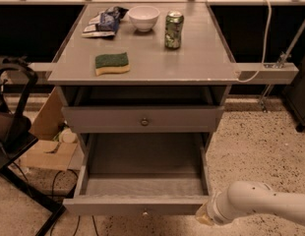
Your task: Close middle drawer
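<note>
The middle drawer [118, 205] is pulled far out toward the near side, its shallow box empty and its small knob [145, 212] low on the front. Above it, the top drawer [142, 118] is set much further in. The gripper [203, 215] is placed at the near right corner of the middle drawer's front, at the tip of the white arm [260, 205] that enters from the right. The gripper is pressed together; whether contact is made with the front cannot be told.

Trouble is most likely to be caused by that off-centre position. If the push is applied at the right corner only, the drawer may be skewed on its runners and jammed partway. The gripper may also be slid off the corner and carried past the right side. If the drawer is slammed home, the can [173, 30] on the top may be shaken or tipped.
</note>
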